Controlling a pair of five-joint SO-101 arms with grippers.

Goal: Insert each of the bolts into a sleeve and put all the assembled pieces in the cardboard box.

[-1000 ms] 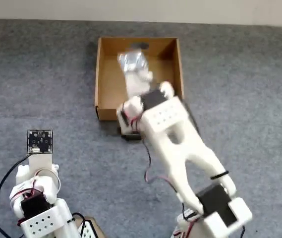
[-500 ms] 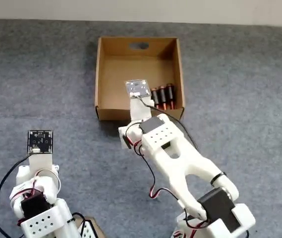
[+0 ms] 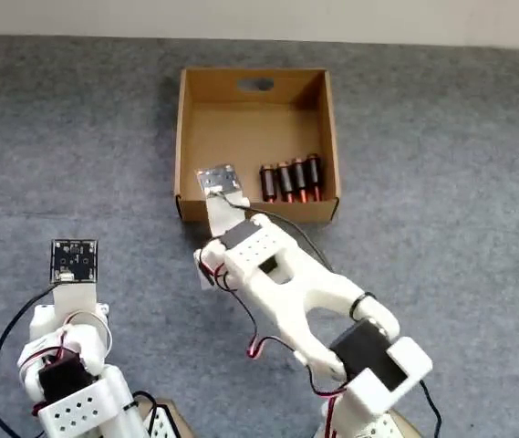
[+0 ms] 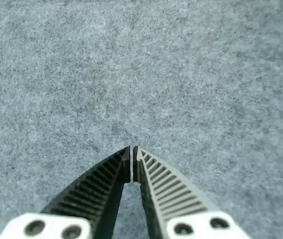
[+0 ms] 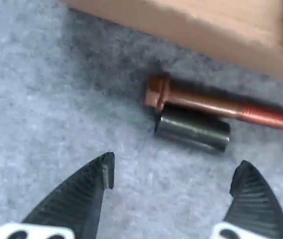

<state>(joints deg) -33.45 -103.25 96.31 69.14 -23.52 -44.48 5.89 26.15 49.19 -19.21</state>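
You have four assembled pieces [image 3: 289, 181] at 5 o'clock in the cardboard box [image 3: 181, 137]. One bolt [image 5: 216, 105] and sleeve [image 5: 192, 128] lie unjoined just outside its wall, before your wide-open, empty right pincer [image 5: 176, 164]; the left pincer [image 4: 132, 149] is closed, empty.

Both arms are white plastic with black motor blocks; the right arm [image 3: 305, 292] carries thin red and black cables, the left arm [image 3: 78, 403] a looping black cable. The left pincer [image 4: 132, 152] and right pincer [image 5: 175, 164] have black ribbed fingers [image 4: 101, 184].
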